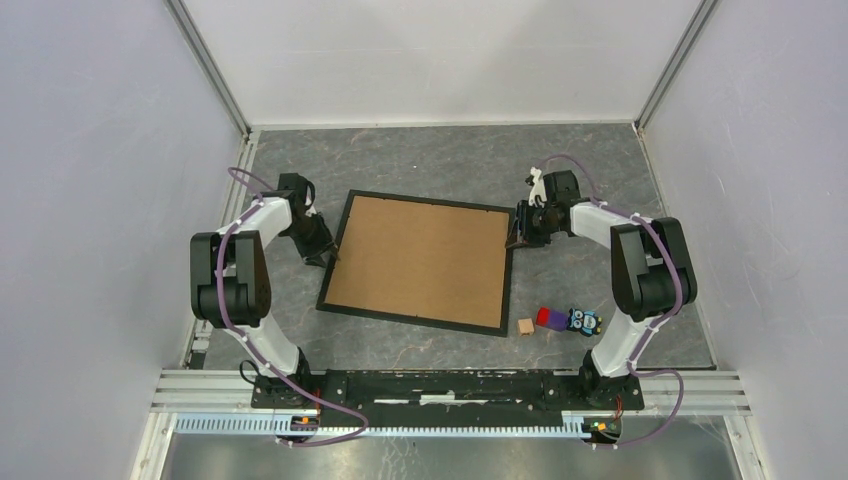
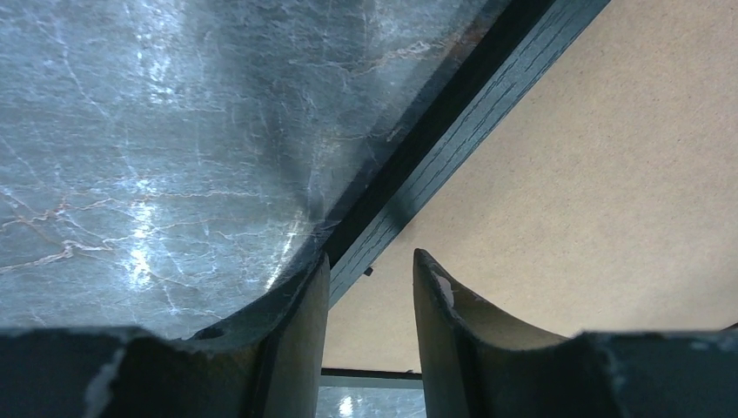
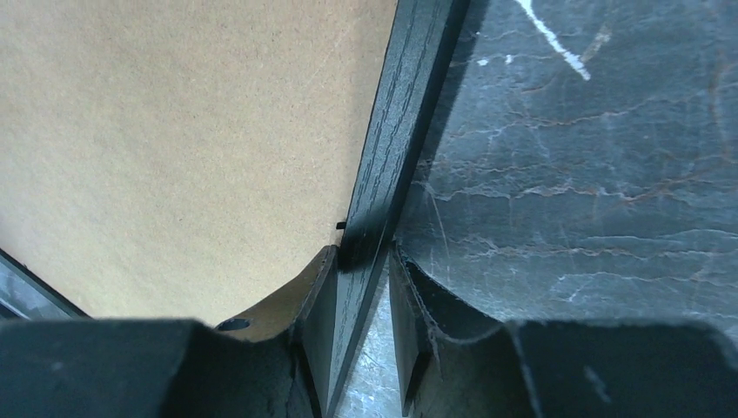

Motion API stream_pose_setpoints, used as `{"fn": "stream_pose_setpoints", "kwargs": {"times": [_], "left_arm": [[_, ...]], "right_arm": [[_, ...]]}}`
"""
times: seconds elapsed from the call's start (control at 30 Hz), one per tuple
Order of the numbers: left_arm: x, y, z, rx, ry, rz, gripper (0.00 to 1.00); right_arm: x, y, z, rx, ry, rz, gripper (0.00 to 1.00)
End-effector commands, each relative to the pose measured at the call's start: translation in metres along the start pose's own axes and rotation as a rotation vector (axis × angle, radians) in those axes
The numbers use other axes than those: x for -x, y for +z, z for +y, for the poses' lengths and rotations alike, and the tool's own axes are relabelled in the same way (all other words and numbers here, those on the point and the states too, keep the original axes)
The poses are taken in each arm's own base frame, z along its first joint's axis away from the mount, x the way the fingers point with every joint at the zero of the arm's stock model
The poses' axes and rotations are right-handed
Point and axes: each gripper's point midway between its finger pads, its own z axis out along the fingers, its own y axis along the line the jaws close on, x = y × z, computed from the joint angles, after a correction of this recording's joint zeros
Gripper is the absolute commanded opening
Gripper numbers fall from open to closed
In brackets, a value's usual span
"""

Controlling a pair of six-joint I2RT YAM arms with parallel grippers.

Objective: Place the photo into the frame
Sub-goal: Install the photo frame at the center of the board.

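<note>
The black frame [image 1: 410,319] lies face down in the middle of the table, its brown backing board [image 1: 420,260] filling it. The photo is out of view. My left gripper [image 1: 325,255] is at the frame's left rail [image 2: 461,139]. In the left wrist view its jaws [image 2: 370,255] are open: one finger is over the table beside the rail, the other over the board. My right gripper [image 1: 518,235] is at the right rail near the far corner. In the right wrist view the rail [image 3: 409,113] passes between the jaws [image 3: 364,250], with both fingertips against it.
A small wooden cube [image 1: 525,326], a red and purple block [image 1: 549,318] and a blue owl toy [image 1: 585,321] sit near the frame's front right corner, by the right arm's base. White walls enclose the dark marbled table [image 1: 420,165].
</note>
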Motion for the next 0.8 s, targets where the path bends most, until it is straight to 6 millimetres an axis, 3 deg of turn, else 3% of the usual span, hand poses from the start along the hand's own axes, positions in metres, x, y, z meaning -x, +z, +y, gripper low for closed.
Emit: {"fn": "stream_pose_setpoints", "kwargs": {"times": [0.0,0.2,0.4,0.77], "left_arm": [[-0.001,0.002,-0.009,-0.034,0.05,0.018,0.46],[0.0,0.001,-0.01,-0.039,0.051,0.014,0.45],[-0.001,0.001,-0.011,-0.045,0.049,0.016,0.45],[0.0,0.001,-0.013,-0.051,0.051,0.015,0.43]], "right_arm": [[0.031,-0.011,-0.001,-0.018,-0.015,-0.081,0.34],[0.028,-0.007,0.0,-0.001,-0.017,-0.065,0.33],[0.038,-0.012,-0.003,-0.011,-0.013,-0.091,0.35],[0.02,0.001,-0.015,-0.041,0.001,-0.042,0.34]]}}
